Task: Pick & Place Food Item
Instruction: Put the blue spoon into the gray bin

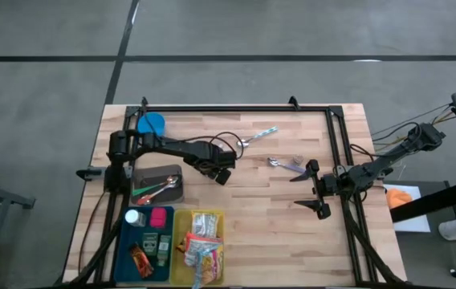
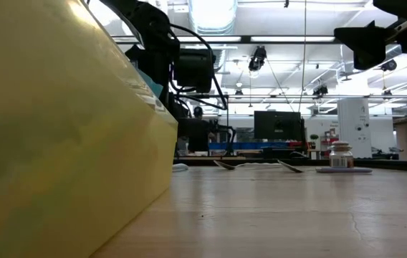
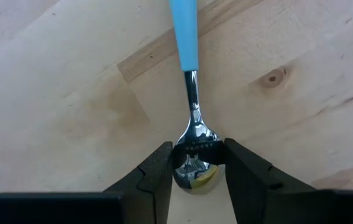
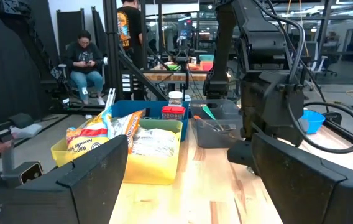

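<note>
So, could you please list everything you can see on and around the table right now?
Blue-handled spoon: one, silver with a blue handle, far middle of the table.
Second spoon: one, silver with a light purple handle, right of centre.
Bowl: one, blue, far left corner.
Tray: one, grey, left side, holding utensils.
Blue bin: one, near left, holding small food items.
Yellow bin: one, beside the blue bin, holding snack packets.
People: two, in the room beyond the table, one seated, one standing.
Left gripper: one, dark, partly open over the blue-handled spoon's bowl.
Right gripper: one, dark, open, right side, holding nothing.
</note>
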`<control>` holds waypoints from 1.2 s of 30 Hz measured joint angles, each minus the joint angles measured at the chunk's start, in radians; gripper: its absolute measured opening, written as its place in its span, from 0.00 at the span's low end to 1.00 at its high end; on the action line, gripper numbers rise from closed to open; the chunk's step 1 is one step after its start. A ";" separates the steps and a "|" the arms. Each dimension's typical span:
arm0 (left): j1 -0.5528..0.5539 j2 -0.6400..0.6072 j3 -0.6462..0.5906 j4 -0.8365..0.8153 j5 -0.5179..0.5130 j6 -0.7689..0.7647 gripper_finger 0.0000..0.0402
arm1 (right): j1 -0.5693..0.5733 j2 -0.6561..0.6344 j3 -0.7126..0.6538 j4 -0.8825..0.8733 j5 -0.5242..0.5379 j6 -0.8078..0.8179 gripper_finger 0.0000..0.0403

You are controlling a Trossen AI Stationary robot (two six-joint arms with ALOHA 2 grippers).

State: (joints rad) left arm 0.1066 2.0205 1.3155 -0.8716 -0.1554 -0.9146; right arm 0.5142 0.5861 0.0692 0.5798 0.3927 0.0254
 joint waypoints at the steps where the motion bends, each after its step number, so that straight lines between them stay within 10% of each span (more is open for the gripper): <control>1: 0.000 0.000 0.000 0.000 -0.001 0.000 0.31 | 0.000 0.000 0.000 0.000 0.000 0.000 0.84; 13: 0.002 -0.002 0.000 0.003 -0.004 -0.003 0.31 | 0.000 0.000 0.000 0.000 0.000 0.000 0.84; 25: 0.004 -0.004 0.002 0.011 0.000 0.002 0.64 | 0.000 0.000 0.000 0.000 0.000 0.000 0.84; 36: 0.054 -0.018 0.014 0.022 -0.037 0.088 0.68 | 0.000 0.000 0.000 0.000 0.000 0.000 0.84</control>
State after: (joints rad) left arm 0.1608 2.0026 1.3293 -0.8497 -0.1921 -0.8265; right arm 0.5140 0.5861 0.0692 0.5799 0.3927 0.0254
